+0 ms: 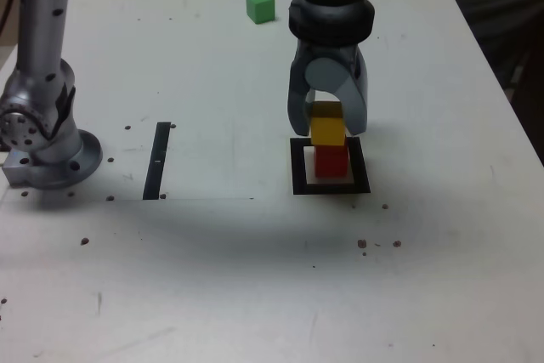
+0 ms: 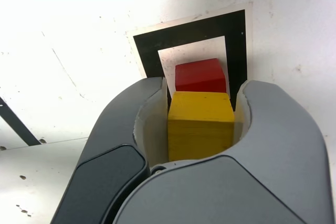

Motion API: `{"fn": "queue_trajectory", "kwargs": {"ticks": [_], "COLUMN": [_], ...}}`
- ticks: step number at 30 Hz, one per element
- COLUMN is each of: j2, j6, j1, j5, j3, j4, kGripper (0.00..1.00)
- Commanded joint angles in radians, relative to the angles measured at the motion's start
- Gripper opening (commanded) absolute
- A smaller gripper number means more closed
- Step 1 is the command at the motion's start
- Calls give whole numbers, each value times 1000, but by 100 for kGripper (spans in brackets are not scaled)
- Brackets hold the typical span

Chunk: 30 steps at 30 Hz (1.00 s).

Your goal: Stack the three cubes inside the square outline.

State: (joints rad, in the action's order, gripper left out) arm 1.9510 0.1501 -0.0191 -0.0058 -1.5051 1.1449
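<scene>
Gripper [image 1: 328, 130] was clenched on the yellow cube [image 2: 201, 124], one finger on each side; the wrist view showed the cube filling the space between the pads [image 2: 155, 127]. Yellow cube sat over the red cube [image 1: 331, 162]; neither view settled whether their faces touched. Exterior view put yellow higher and partly in front of red, with a brown-gold top and a brighter front face. Wrist view looked down past yellow and showed part of red poking out beyond it, so from there the stack didn't read as lined up; could be camera angle, can't tell. Red cube was inside the square outline [image 1: 299, 167], on the white centre. Exterior view had it nearer the border's right side, with a wider white gap on the left. The wrist view showed two far corners of the black border clearly, plus a thin pale margin outside it; the fingers and yellow cube covered much of the rest. Exterior view got the near edge too. Green cube [image 1: 261, 7] showed in the exterior view only, alone on the white surface [image 1: 229, 278], well apart from the outline, toward the far edge. Narrow black strip [image 1: 156, 161] lay flat left of the outline in the exterior view; the wrist view caught just a piece of it. Grey metal base [image 1: 53, 163] stood farther left, exterior view only.
</scene>
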Motion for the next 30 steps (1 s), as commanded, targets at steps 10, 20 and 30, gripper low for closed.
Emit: {"fn": "queue_trajectory", "kwargs": {"ticks": [10,20,30], "j2": [12,-17,-102], "j6": [8,4,-5], "j1": [-2,-2,17], "j5": [-1,1,40], "j3": [39,73,132], "j4": [-57,-71,-71], "kGripper": [99,100,100]}}
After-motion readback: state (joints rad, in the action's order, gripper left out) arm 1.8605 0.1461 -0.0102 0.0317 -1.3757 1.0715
